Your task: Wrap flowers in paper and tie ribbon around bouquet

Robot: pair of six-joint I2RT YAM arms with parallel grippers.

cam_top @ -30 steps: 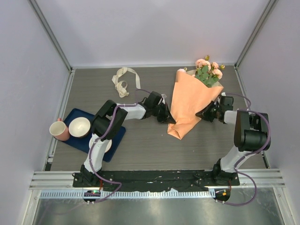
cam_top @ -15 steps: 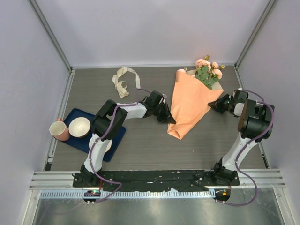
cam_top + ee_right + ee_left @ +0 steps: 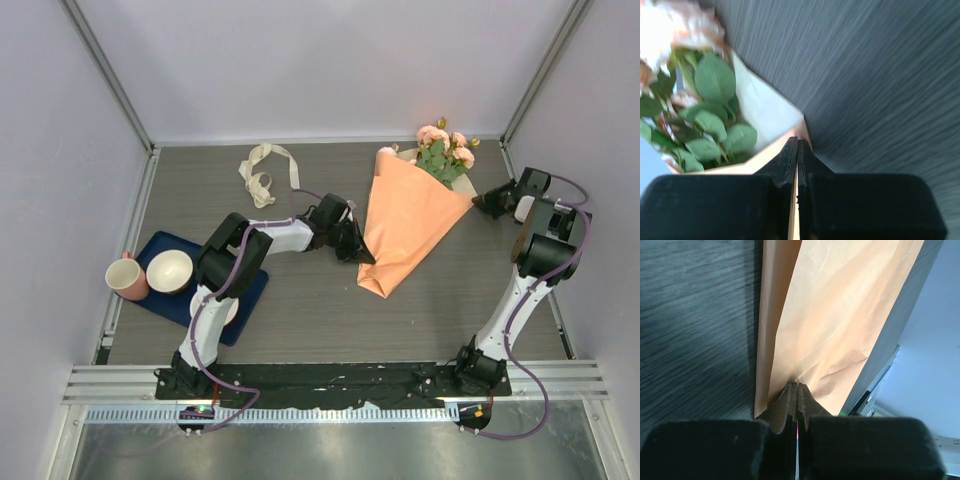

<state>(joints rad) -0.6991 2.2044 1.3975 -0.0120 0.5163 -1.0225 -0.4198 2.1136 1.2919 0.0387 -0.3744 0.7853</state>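
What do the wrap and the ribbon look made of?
The paper looks like thin matte paper, orange: it creases sharply and folds flat. The ribbon is probably soft cream fabric: it lies in limp loops.

No text, label, brand, number or sign could be read in any view. The ribbon (image 3: 258, 185) was too small in the top view for any print on it to be made out. The paper (image 3: 840, 315), seen close in the left wrist view, showed only creases.
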